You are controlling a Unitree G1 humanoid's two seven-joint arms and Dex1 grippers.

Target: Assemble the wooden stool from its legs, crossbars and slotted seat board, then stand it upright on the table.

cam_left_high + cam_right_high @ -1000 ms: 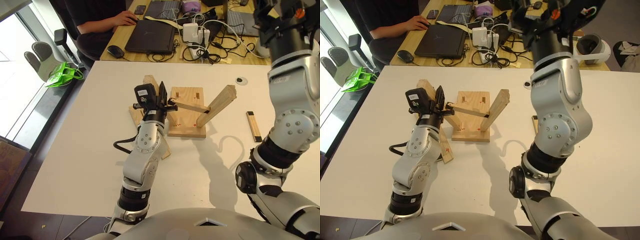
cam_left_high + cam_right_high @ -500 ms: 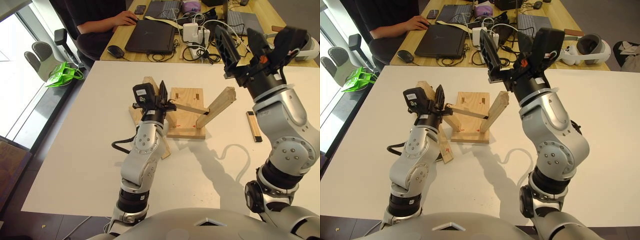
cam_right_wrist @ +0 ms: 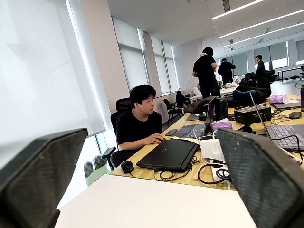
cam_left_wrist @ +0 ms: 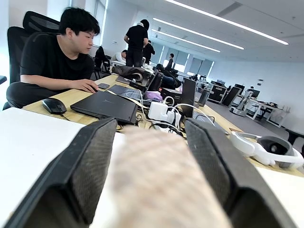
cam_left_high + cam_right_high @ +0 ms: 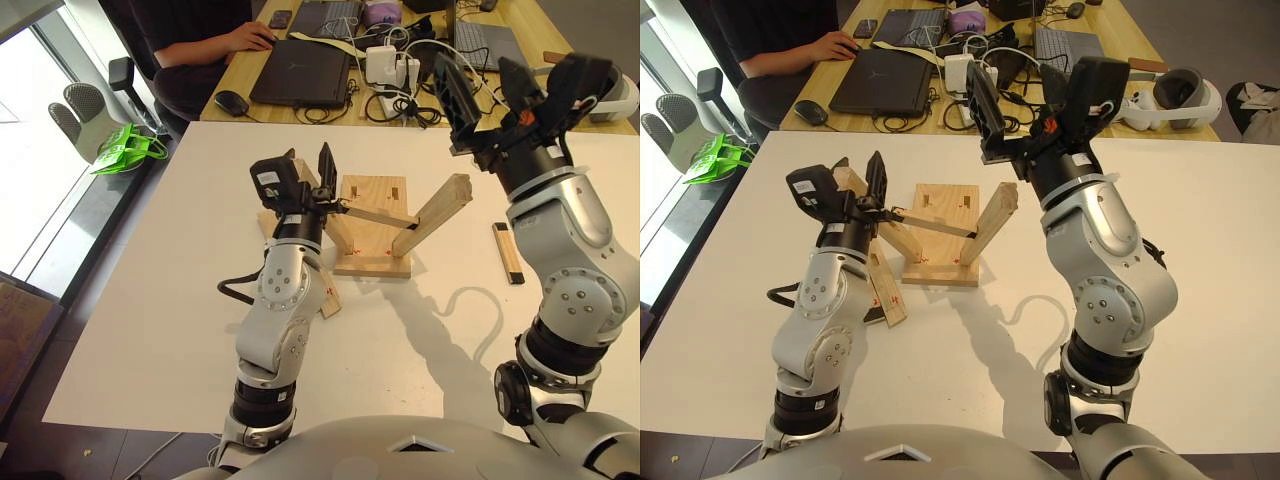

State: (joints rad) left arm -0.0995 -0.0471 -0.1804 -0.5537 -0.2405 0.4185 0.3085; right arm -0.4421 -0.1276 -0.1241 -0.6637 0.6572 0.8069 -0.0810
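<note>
**Stool assy, pcs on white bench**

- L pincer: low over bench, just left of seat board; both dark pads closed against the end of a pale wooden leg; leg fills the gap betw. pads in wrist view.
- R pincer: raised in air over far side of bench, well apart from all wood; fingers spread wide, nothing betw. them.
- Square pale wooden seat board w/ slots: flat on bench, approx. centre.
- Second pale wooden leg: foot on right part of seat board, tilted up and away to the right.
- Thin wooden crossbar: one end at the tilted leg, runs above seat board toward L pincer; whether other end is seated, cannot tell.
- Wood pc: flat on bench beside L forearm.
- Short loose wooden bar: flat on bench, right of seat board, apart from it.
</note>
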